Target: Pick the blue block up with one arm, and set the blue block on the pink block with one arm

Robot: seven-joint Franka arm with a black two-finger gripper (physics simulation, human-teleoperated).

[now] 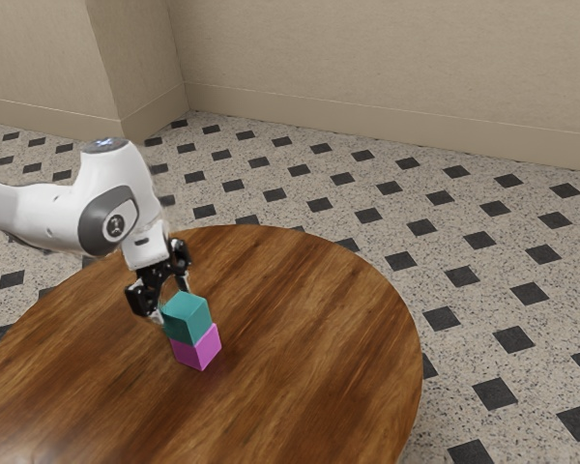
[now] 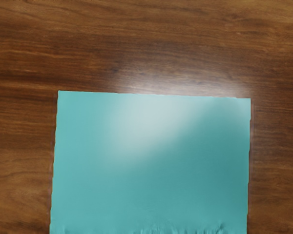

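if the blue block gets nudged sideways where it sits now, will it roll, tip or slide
The blue block looks a rigid flat-faced cube, so it likely won't roll or flex. It sits atop the pink block of about the same footprint, so a sideways push would probably slide it off. Its sheen hints at a slick surface.

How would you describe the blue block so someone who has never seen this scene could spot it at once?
Start at the round wooden table, then find the robot's black gripper over it. Right beside the gripper two cubes are stacked. The blue block is the teal-blue upper one, resting on the pink block, the magenta cube that touches the tabletop.
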